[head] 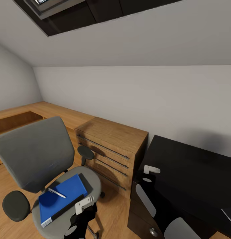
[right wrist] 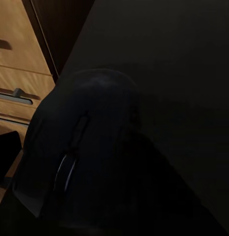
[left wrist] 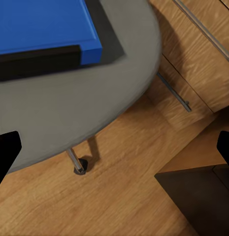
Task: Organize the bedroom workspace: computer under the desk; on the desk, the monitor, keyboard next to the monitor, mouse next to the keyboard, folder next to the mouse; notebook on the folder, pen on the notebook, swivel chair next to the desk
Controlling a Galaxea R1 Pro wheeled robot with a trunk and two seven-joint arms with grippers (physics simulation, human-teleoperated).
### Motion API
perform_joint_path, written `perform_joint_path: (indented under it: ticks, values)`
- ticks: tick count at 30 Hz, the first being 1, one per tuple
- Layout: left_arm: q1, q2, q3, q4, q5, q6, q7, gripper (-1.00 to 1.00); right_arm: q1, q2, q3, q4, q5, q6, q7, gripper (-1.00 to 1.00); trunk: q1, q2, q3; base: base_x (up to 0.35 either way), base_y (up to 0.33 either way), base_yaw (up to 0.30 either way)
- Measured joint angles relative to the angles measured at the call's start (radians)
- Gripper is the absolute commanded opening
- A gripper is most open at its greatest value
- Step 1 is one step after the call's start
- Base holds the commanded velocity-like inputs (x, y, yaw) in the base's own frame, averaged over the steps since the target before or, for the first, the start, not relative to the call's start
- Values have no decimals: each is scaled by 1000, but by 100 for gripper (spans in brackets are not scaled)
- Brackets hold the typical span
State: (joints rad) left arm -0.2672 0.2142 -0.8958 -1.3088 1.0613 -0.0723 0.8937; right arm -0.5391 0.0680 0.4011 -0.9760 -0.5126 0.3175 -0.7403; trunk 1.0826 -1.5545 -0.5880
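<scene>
Closest of all is the mouse [right wrist: 84,147], small, black and round-backed. It shows very big in the right wrist view. It is over the black tabletop [head: 188,166], near the edge that sits beside the wooden drawer chest [head: 112,146]. The right tool [head: 149,172] is at that same corner of the tabletop. I cannot tell if it is holding the mouse or if its fingers are apart.

The left tool [head: 84,205] hangs by the front edge of the swivel chair [head: 35,152]. Its two fingers are spread wide and hold nothing. In the left wrist view, one dark fingertip [left wrist: 6,152] is at one side and the other is far across. Between them are the grey seat and the wooden floor [left wrist: 119,196].

The bright blue folder [head: 62,196] lies flat on the chair seat. The thin whitish pen [head: 56,193] lies on top of the folder. A flat dark grey thing [left wrist: 112,39] peeks out from under the folder.

The chair stands on the floor near the wooden chest. The chest is just beside the tabletop.
</scene>
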Motion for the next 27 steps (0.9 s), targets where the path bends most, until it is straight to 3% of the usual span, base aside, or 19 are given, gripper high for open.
perform_joint_path:
  ticks: [27]
  values:
    - [0,0,0,0,0,0,0,100,0,0,2,-4,0,-18,-1,-100,0,0,0,0,0,0]
